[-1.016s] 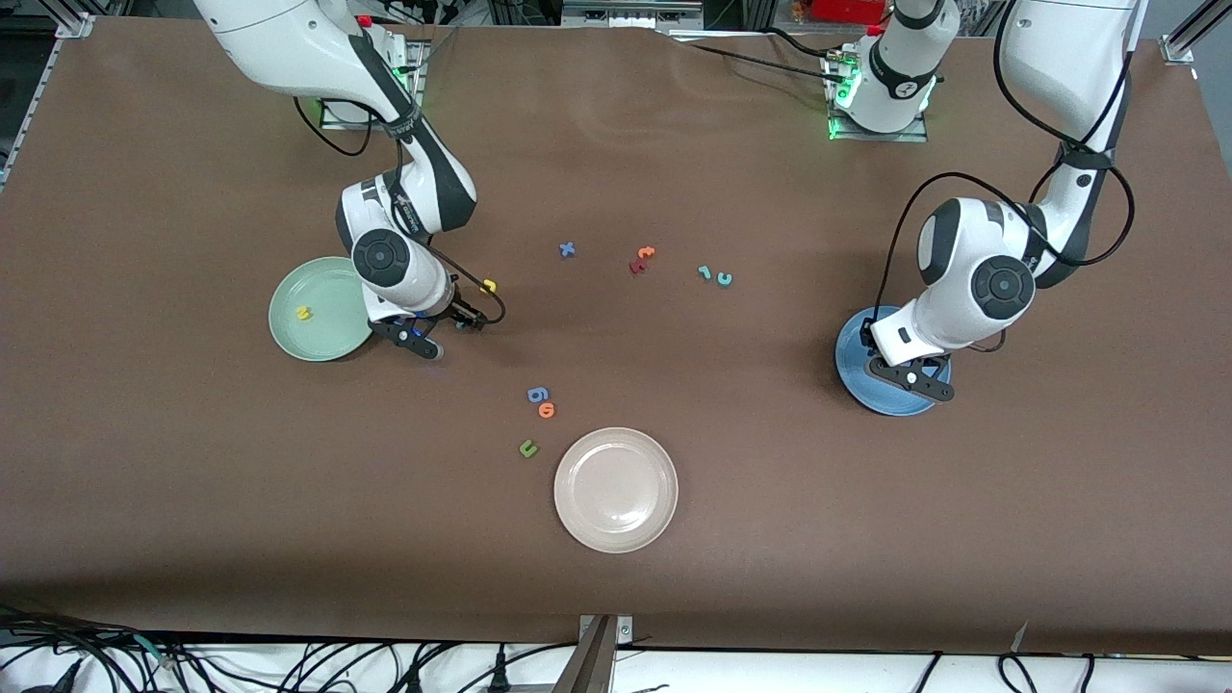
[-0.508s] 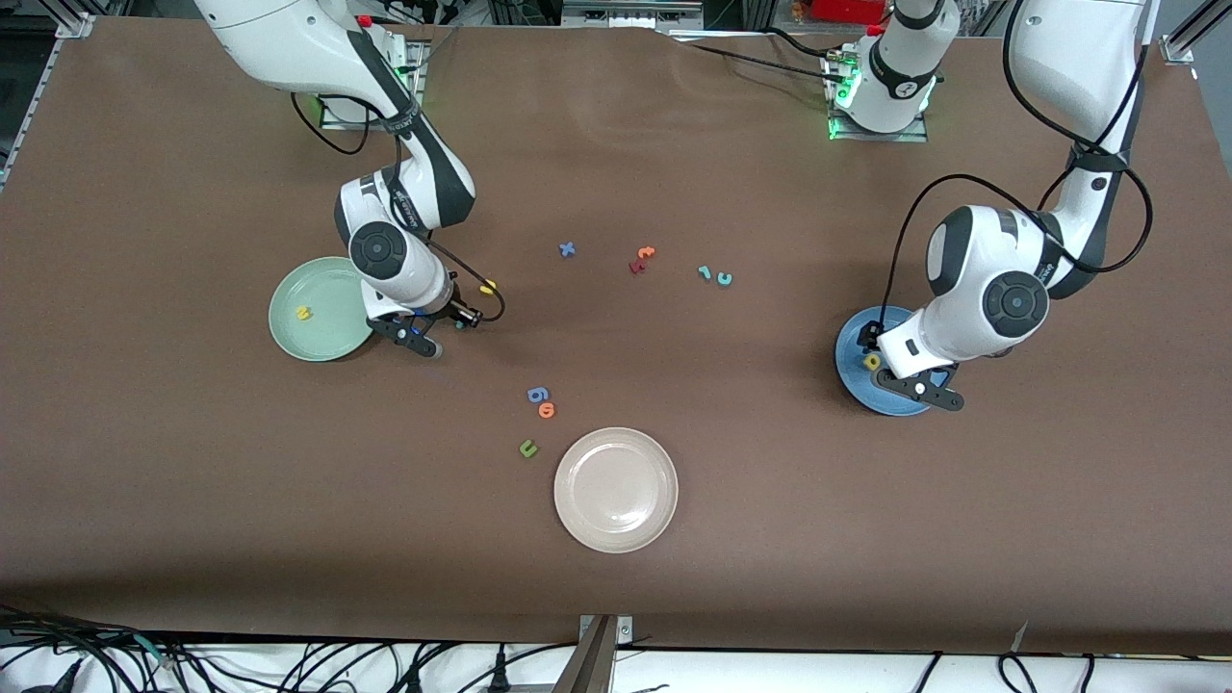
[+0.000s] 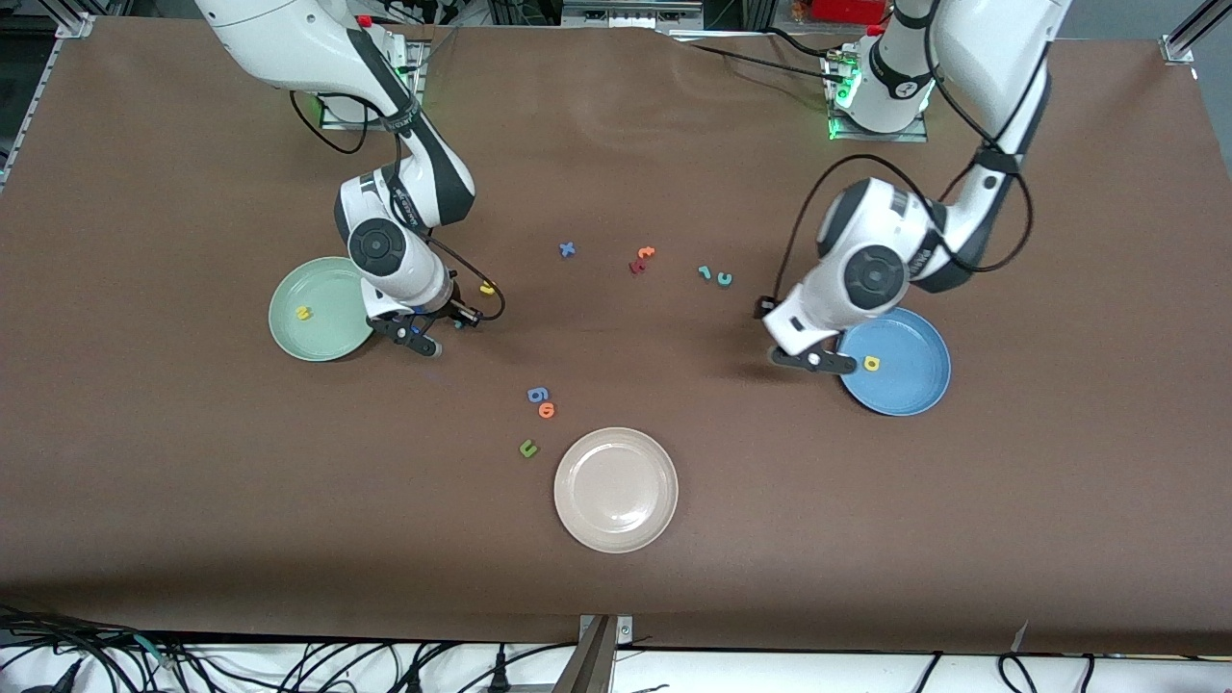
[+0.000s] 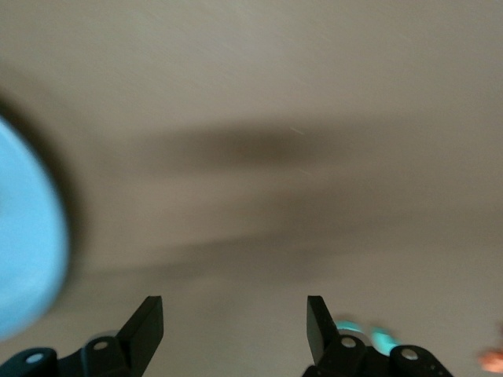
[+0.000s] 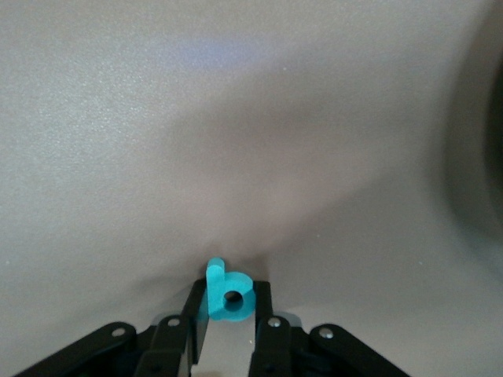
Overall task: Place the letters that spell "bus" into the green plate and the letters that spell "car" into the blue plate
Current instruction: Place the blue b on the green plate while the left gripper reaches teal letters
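While the right end effector pinches the teal b beside the green plate, the left end effector hangs wide over the surface next to the blue plate. A yellow a lies in that blue plate, a yellow letter in the green one.

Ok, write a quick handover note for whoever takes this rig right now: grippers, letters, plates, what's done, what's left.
Right gripper: shut on the teal b, at table level beside the green plate.
Left gripper: open, empty, over bare table beside the blue plate.
Done: one yellow letter in the green plate; yellow a in the blue plate.
Left: drop the b in the green plate; the other yellow letter lies near the right gripper. The teal r and teal c lie mid-table, for the blue plate.
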Available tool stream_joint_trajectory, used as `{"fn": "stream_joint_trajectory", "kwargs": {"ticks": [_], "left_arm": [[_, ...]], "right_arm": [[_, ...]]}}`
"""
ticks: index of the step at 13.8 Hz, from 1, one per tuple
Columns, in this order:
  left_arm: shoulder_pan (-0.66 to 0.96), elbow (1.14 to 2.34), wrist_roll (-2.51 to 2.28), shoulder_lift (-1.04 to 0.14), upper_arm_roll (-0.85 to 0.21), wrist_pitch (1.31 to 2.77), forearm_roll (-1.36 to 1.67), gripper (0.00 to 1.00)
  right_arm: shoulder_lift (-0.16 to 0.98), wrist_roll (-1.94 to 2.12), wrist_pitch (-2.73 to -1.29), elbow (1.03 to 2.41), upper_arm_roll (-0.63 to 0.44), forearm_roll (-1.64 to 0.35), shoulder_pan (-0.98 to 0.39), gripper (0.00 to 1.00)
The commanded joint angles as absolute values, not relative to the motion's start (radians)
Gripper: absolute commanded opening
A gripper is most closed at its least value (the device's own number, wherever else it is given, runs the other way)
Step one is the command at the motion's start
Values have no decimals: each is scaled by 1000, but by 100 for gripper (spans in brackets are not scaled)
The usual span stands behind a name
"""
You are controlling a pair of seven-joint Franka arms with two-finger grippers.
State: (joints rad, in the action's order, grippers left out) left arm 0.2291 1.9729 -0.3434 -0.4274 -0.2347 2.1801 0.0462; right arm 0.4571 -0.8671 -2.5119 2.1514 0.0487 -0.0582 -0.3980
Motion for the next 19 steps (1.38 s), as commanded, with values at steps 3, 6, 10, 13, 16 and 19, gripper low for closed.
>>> {"fn": "stream_joint_trajectory", "kwargs": {"ticks": [3, 6, 10, 13, 16, 19], "left_arm": [[222, 2089, -460, -361, -304, 2244, 43, 78], [222, 2204, -492, -325, -333, 2376, 43, 76], [222, 2314, -580, -308, -391, 2518, 43, 73], [235, 2345, -598, -310, -402, 2557, 41, 71], [253, 2384, -600, -333, -399, 2654, 41, 70], [250, 2384, -600, -344, -399, 2655, 8, 70]], "right_arm": [[388, -836, -2363, 2103, 17, -63, -394, 3], [339, -717, -2148, 2037, -60, -63, -394, 2], [314, -433, -2059, 2063, -219, -64, -394, 3], [331, -274, -2071, 2101, -290, -66, -379, 3], [368, -177, -2107, 2131, -310, -67, -335, 3], [391, -173, -2189, 2172, -310, -67, -328, 5]]}}
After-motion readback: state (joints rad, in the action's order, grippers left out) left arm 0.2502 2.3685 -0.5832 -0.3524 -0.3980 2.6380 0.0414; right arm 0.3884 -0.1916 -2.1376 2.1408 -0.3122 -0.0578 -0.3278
